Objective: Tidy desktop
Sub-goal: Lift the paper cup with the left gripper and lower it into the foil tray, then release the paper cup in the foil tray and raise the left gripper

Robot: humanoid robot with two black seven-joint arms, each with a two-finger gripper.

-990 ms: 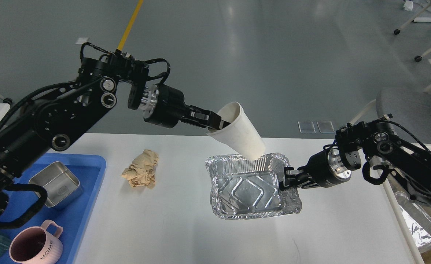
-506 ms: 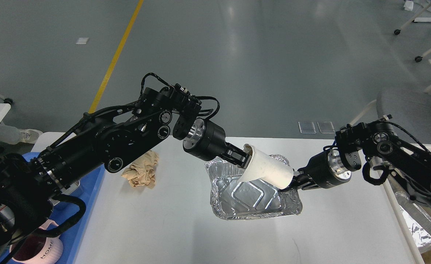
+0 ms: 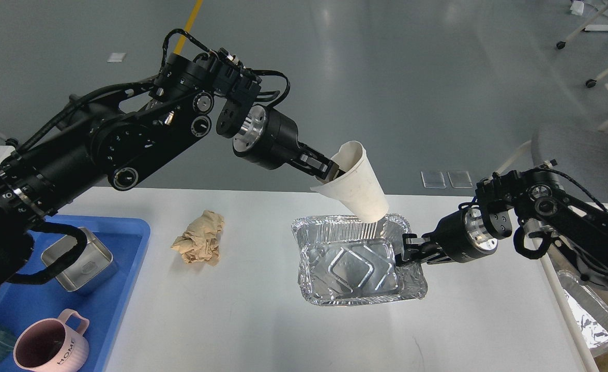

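The white desktop [image 3: 252,320] fills the lower half of the head view. My left gripper [image 3: 330,170] is shut on the rim of a white paper cup [image 3: 358,183], held tilted in the air above the far edge of an empty foil tray [image 3: 355,263]. That tray is held above the desktop at centre right. My right gripper [image 3: 405,250] is shut on the tray's right rim. A crumpled brown paper ball [image 3: 199,237] lies on the desktop to the left of the tray.
A blue plastic tray [image 3: 123,289] at the left holds a steel box [image 3: 79,258] and a pink mug [image 3: 45,349]. A cream bin [image 3: 580,310] at the right edge holds another foil tray [image 3: 591,312]. A grey chair [image 3: 588,150] stands behind it.
My left arm has risen back up with the paper cup after dipping down onto the foil tray half a second ago. The right arm and the tray have barely moved.
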